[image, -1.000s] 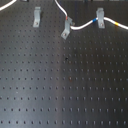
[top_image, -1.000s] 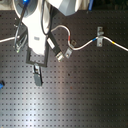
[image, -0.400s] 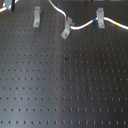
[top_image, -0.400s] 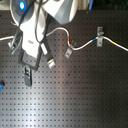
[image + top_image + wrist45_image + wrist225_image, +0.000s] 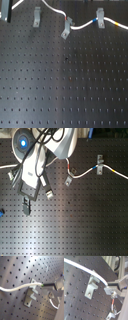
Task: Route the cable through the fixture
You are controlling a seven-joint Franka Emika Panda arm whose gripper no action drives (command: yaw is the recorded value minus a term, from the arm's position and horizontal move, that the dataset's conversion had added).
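Black perforated board (image 5: pixel 65 85) is filling both exterior views and is carrying everything on record. One white robot arm (image 5: pixel 37 163) is leaning in over the second exterior view's upper left.

One cable (image 5: pixel 82 25) is lying on the board. In the first exterior view it is running down from the top edge, dipping past the middle clip, rising through the arch-shaped clip and trailing off to the first exterior view's right. It is showing a red-orange band (image 5: pixel 66 20), a blue band (image 5: pixel 96 20) and a yellow band (image 5: pixel 116 23).

Three grey clips are counted in the first exterior view:
- The fixture (image 5: pixel 36 18) is standing straight towards the first exterior view's upper left.
- A tilted clip (image 5: pixel 65 31) is sitting askew near the middle.
- An arch-shaped clip (image 5: pixel 100 18) is standing towards the first exterior view's right.

One gripper (image 5: pixel 45 285) is showing in both wrist views. Its jaws are standing closed down to the cord's width and are pinching the cable (image 5: pixel 20 287) partway along.

The fixture (image 5: pixel 31 297) is standing just beside the fingertips. The held stretch of cable (image 5: pixel 86 272) is crossing over the top of the fixture (image 5: pixel 91 287). The cord is not seating in the slot but only passing above it.
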